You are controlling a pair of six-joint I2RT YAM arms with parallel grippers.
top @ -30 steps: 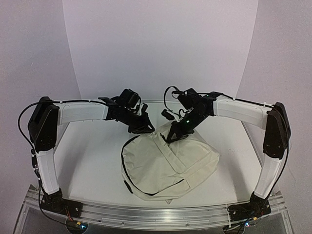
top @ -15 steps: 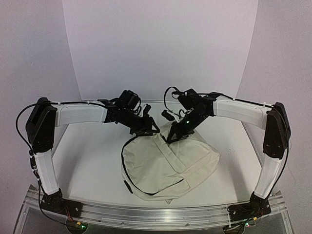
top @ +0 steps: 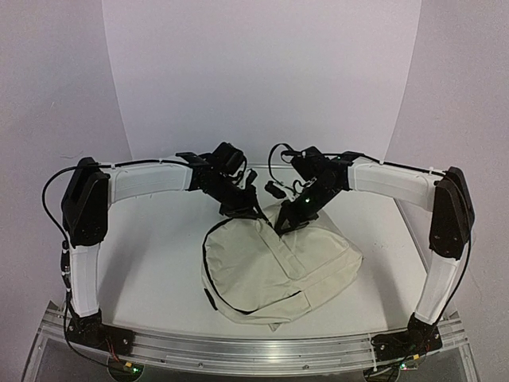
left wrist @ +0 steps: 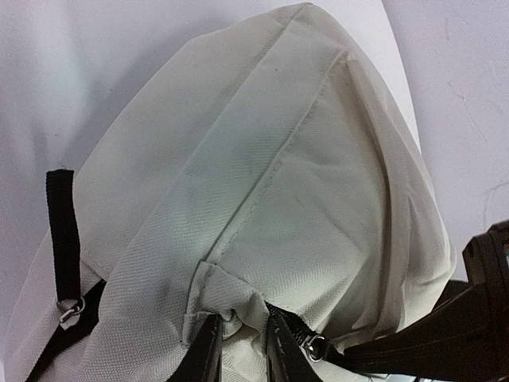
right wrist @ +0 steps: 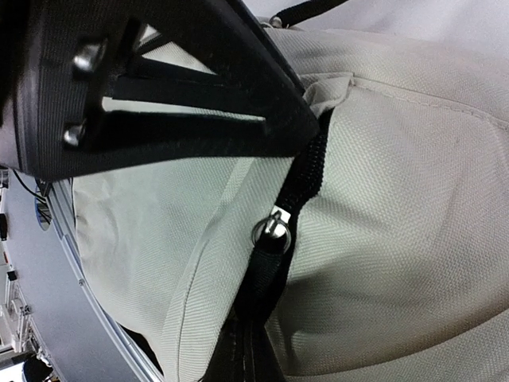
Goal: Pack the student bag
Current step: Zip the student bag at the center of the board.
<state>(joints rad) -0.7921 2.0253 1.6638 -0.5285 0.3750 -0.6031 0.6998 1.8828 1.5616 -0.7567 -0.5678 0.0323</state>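
1. A white table [top: 143,263] with a smooth, matte top spans the middle of the top view.
2. From its far edge a white backdrop panel [top: 262,79] rises, curving forward at both sides and widening slightly toward the top.
3. Plain walls [top: 48,87] with a pale lilac-grey tint stand to the left and right of the panel.
4. A ribbed aluminium rail [top: 254,350] runs along the table's near edge.
5. The light is soft and even, slightly violet, and casts only faint shadows on the table.
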